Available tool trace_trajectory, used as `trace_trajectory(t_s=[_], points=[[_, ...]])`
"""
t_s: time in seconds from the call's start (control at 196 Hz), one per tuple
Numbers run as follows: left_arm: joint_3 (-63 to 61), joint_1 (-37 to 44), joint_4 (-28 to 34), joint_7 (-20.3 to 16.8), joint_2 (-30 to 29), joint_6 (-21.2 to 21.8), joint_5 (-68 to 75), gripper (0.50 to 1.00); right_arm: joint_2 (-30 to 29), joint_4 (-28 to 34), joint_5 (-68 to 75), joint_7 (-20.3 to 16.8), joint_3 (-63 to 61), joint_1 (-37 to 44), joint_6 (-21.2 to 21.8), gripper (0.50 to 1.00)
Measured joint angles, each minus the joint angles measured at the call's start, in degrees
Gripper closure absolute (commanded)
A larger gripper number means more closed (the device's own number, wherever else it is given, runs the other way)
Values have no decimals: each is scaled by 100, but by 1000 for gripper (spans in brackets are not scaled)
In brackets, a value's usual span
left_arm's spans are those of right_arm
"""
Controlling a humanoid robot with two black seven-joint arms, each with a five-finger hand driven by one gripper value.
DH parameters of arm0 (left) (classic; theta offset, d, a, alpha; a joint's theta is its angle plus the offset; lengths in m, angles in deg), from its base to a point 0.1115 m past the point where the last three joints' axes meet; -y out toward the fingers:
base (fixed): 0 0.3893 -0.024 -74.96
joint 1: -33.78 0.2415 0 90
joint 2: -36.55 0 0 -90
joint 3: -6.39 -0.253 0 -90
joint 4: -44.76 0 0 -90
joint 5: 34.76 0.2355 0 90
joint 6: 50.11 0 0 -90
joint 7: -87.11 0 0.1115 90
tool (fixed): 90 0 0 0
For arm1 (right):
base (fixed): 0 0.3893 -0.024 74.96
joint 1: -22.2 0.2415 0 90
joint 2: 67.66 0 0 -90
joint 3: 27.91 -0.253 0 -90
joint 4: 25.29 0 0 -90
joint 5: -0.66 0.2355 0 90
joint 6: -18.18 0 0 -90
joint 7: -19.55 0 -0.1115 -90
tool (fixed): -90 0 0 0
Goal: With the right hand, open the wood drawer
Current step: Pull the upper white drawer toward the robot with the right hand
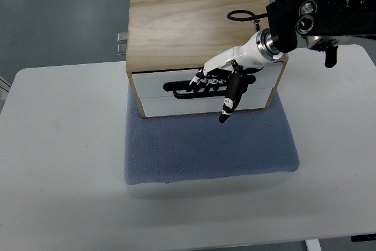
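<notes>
Robot reaches for drawer handle
Right hand (220, 80), fingers hooked into the wood drawer's (202, 89) dark slot, appears ready to pull outward.

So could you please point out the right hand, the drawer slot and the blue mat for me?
right hand (226, 80), top view, on the palm by the slot.
drawer slot (176, 86), top view, its dark left end.
blue mat (205, 145), top view, bare middle.
</notes>
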Motion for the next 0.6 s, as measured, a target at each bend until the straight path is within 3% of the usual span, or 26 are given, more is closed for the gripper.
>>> trace_trajectory(t_s=[0.224, 0.602], points=[[0, 0, 0, 0, 0, 0, 0, 500, 57, 148, 7, 11, -40, 64, 286, 556], [2, 0, 0, 0, 0, 0, 0, 500, 153, 485, 10, 25, -46, 76, 396, 556]])
